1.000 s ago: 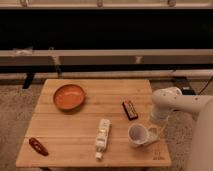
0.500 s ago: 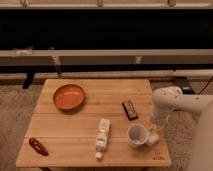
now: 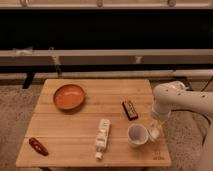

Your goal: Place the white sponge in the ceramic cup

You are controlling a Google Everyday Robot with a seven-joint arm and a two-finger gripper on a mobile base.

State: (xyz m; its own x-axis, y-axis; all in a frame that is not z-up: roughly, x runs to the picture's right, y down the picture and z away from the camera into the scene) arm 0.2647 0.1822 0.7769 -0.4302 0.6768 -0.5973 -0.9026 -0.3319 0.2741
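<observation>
The ceramic cup (image 3: 136,135) is a small white mug standing upright near the table's front right. Just to its right, my gripper (image 3: 154,132) reaches down from the white arm (image 3: 172,100) toward the tabletop. A pale, off-white block shows at its tip; this is the white sponge (image 3: 155,134), raised above the wood beside the cup. The gripper is shut on it, and the fingers hide much of the sponge. The sponge is outside the cup, nearly touching its right side.
An orange-red bowl (image 3: 69,96) sits at the back left of the wooden table (image 3: 60,145). A long white tube (image 3: 103,135) lies left of the cup, a dark bar (image 3: 130,109) behind it, and a red item (image 3: 38,146) at the front left corner.
The gripper has closed around the pale block beside the cup. The arm has risen a little, and the cup and other items stay put.
</observation>
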